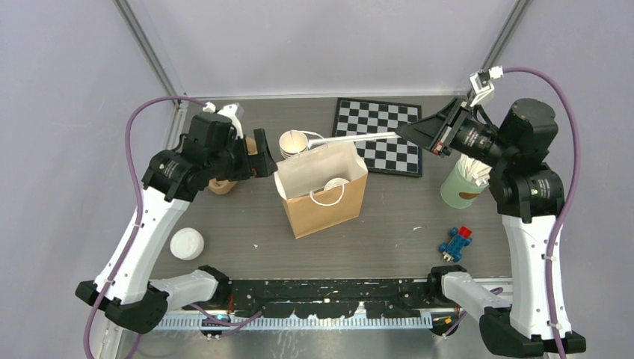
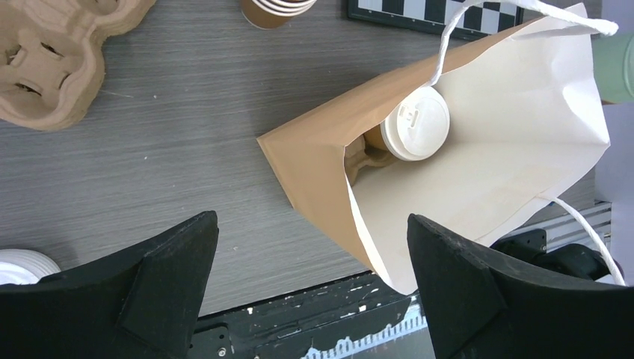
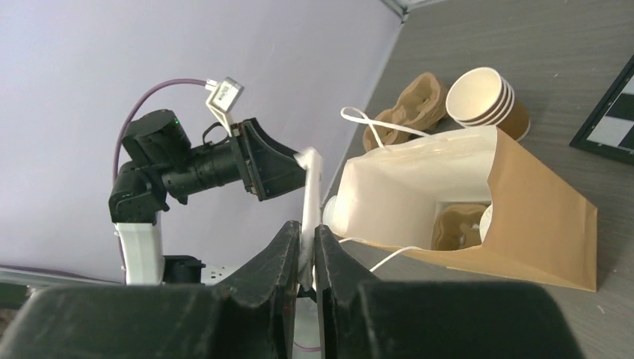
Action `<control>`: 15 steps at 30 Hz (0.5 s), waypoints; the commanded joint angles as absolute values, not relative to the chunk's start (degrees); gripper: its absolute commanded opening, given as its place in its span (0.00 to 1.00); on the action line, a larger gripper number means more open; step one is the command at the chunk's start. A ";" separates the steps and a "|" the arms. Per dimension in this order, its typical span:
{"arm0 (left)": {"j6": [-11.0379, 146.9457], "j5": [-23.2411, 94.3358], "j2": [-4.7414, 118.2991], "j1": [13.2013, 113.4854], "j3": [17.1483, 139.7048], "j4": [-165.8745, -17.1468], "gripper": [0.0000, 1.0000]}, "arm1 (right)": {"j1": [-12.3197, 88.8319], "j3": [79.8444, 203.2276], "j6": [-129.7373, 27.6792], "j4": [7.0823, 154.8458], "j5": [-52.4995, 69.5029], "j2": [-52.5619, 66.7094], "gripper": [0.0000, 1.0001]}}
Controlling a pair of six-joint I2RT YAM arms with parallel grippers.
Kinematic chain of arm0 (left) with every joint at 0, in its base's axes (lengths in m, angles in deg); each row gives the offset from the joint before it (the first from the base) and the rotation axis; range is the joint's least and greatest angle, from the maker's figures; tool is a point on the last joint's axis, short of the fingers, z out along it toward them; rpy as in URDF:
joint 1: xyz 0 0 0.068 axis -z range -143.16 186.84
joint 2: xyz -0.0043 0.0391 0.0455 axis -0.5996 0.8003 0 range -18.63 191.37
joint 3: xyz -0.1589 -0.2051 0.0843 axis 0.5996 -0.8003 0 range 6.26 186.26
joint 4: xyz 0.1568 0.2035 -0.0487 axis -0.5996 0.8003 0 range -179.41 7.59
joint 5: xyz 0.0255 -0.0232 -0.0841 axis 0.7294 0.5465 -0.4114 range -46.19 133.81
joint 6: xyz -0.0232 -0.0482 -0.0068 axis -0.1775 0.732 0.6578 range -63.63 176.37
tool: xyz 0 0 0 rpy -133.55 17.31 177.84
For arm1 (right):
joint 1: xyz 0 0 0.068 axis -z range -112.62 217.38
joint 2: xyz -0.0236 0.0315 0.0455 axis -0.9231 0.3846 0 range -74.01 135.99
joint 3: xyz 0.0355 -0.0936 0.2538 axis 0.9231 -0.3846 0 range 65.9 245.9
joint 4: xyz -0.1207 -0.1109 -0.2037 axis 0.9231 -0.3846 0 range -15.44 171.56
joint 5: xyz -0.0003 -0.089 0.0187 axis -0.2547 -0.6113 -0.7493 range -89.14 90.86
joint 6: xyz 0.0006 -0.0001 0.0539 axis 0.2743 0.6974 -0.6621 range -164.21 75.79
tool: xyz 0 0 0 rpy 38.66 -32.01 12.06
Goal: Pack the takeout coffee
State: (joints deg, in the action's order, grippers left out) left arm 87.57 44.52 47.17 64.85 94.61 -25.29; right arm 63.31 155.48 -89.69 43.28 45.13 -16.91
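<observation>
- holding a long white straw (image 1: 351,137), with the right gripper (image 3: 314,233) clenched on it toward the upper right of the top view.
- left gripper (image 2: 310,221) spread wide and grasping nothing, hanging just beside the bag at the bottom of the left wrist view.
- takeout coffee (image 2: 415,123) inside the bag, upright, white lid facing up, right of centre near the top of the left wrist view.
- next to it in the bag, a tan moulded carrier (image 2: 362,155); cannot tell whether seated in it or just beside it.
- judging by that, nearly done; left to do, probably, only putting the straw into the bag without toppling the bag.
- to do that well: bring the straw over the bag's mouth first, lower it in, then open the fingers.
- avoid any sideways drag, likely to tip or slide so light a bag.
- lift the left arm straight up, clear of the paper rim.
- other containers: stack of lidless cups (image 1: 294,142) just behind the bag, top one empty.
- green cup (image 1: 460,191) at the right of the top view, holding white things too small to name.
- spare carrier (image 2: 45,60) in the upper left of the left wrist view, sockets empty.
- loose white lid (image 1: 187,243) at lower left of the top view.
</observation>
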 commanded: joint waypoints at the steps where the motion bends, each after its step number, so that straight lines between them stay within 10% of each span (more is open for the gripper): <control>1: 89.34 46.11 44.25 64.97 94.76 -27.01 1.00 | 62.40 152.81 -91.83 46.25 48.31 -16.07 0.19; 15: 87.96 47.85 41.80 64.97 92.83 -26.53 1.00 | 45.26 152.24 -86.77 44.97 31.73 -4.11 0.19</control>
